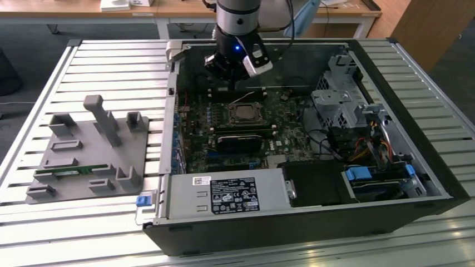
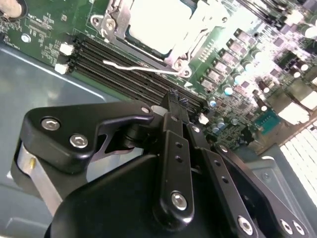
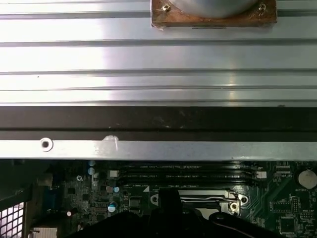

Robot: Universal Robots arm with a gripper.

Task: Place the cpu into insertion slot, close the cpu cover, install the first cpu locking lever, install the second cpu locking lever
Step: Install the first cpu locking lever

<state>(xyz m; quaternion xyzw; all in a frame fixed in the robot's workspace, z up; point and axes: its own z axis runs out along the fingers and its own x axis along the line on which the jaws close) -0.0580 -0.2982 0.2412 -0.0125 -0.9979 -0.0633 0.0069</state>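
Above the open computer case (image 1: 297, 222), the tool (image 1: 222, 69) hangs near the far wall, its fingers (image 2: 174, 106) closed together and holding nothing. Just beside it, toward the case's middle, the cpu (image 2: 153, 22) sits in the insertion slot (image 1: 244, 113), with the cpu cover (image 2: 190, 39) lying over its edges and a thin lever (image 2: 138, 67) alongside.

A slatted metal table (image 1: 111, 61) carries an open computer case (image 1: 312, 222), lying on its side with the board facing up. Just beside the case, on the exterior view's left, a grey fixture plate (image 1: 78, 167) with upright blocks lies flat on the slats.
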